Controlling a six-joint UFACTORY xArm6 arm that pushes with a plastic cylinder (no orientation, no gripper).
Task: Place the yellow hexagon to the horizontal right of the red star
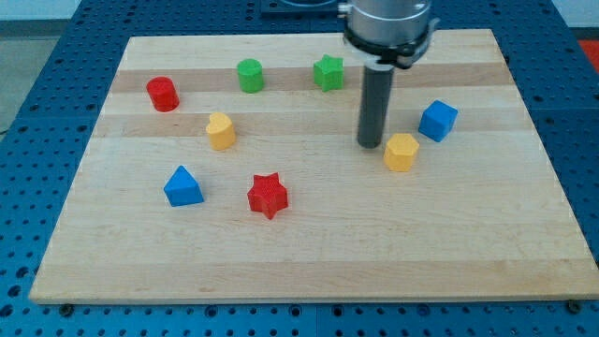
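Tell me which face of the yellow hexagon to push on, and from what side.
No jaws here, so push. The yellow hexagon sits right of and above the red star. My tip is just at its upper left. Probably contact its top face, coming from the view's top, and slide it down level with the star.

Yellow hexagon [401, 152] upper right; red star [268, 196] centre-bottom.

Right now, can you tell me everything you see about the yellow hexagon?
The yellow hexagon is a small chunky block with a flat six-sided top and straight sides, looking like smooth plastic. It sits flat on the wooden board, toward the view's right. My tip stands just to its left, very close; I cannot tell if they touch. The blue cube sits up and right of it, apart. The red star lies far to its lower left.
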